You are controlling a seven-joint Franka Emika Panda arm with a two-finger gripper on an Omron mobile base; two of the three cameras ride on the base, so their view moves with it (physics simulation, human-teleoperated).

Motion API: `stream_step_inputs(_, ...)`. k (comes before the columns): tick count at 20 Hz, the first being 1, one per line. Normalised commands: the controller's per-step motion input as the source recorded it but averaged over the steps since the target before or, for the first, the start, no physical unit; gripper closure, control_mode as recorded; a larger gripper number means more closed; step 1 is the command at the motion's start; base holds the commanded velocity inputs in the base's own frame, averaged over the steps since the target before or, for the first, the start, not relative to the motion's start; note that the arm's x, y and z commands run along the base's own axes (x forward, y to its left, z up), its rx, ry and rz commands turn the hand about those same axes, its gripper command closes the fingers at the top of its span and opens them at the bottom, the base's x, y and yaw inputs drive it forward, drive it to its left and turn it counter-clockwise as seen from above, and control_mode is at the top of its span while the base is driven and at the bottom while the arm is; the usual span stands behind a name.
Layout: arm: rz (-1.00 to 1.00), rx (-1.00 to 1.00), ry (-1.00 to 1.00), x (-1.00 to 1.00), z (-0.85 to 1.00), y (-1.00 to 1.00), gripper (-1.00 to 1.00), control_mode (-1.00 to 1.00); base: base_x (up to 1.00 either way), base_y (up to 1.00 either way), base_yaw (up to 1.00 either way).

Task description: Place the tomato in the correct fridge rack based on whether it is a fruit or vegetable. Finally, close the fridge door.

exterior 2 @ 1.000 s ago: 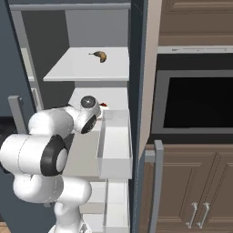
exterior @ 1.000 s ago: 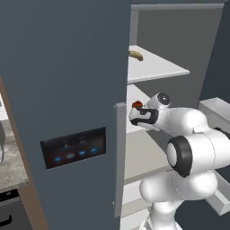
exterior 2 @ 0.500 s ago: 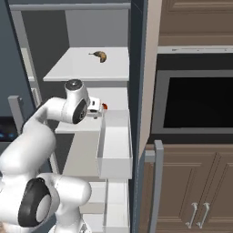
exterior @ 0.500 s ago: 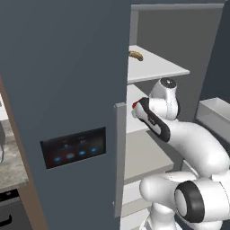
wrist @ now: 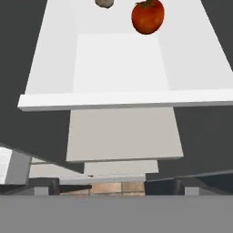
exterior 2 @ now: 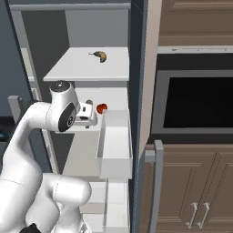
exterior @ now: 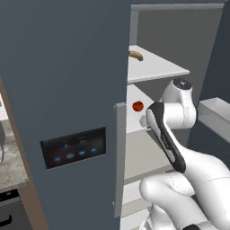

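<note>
Tomato (wrist: 148,17) is sitting free on the fridge rack (wrist: 118,63) at upper frame, so placing looks done; fingers' state I cannot tell, fridge door (exterior 2: 136,68) hanging open.

No readable text, label, brand, number or sign appeared in any view. The black control panel (exterior: 74,147) at the lower left of the left base view — set in the closed fridge door — carried only small blue-lit marks, too small and blurred to make out as words or figures.
</note>
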Motion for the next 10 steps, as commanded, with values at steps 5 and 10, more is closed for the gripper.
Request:
stream_step_inputs(5, 0.0, 0.0, 0.0, -0.88, 0.06, 0.0, -1.0, -1.0, 0.0, 0.0, 0.0)
stream_step_inputs(10, -0.02, 0.0, -0.09, -0.5, 0.22, 0.0, -1.0, -1.0, 0.0, 0.0, 0.0)
